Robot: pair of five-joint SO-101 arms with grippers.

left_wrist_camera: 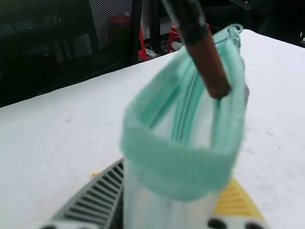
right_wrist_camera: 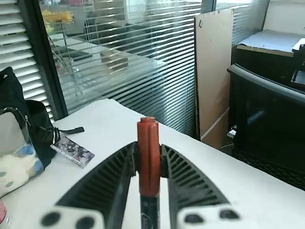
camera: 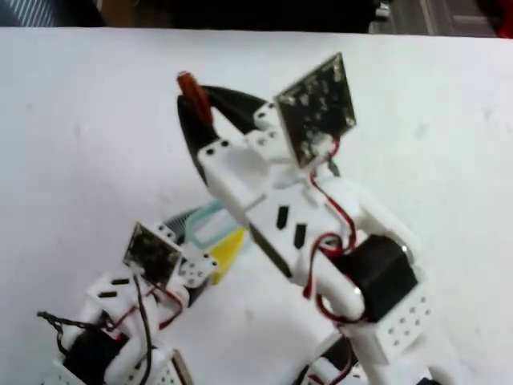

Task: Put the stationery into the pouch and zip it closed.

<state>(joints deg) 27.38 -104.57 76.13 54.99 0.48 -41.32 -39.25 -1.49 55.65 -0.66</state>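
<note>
From above, we see the right gripper [camera: 195, 108] closed on a pen [camera: 189, 85] with a red cap, over the white table [camera: 80, 120]. The arm hides the pen's body. Lower down, the left gripper [camera: 207, 239] holds a pale green pouch [camera: 200, 220], mostly covered.

In the left wrist view, the pouch's mouth stands open between grey and yellow fingers [left_wrist_camera: 236, 200]. The pen's red-brown end is at its rim, blurred.

In the right wrist view, black fingers [right_wrist_camera: 109, 186] clamp the pen, and its lower end is cut off.
</note>
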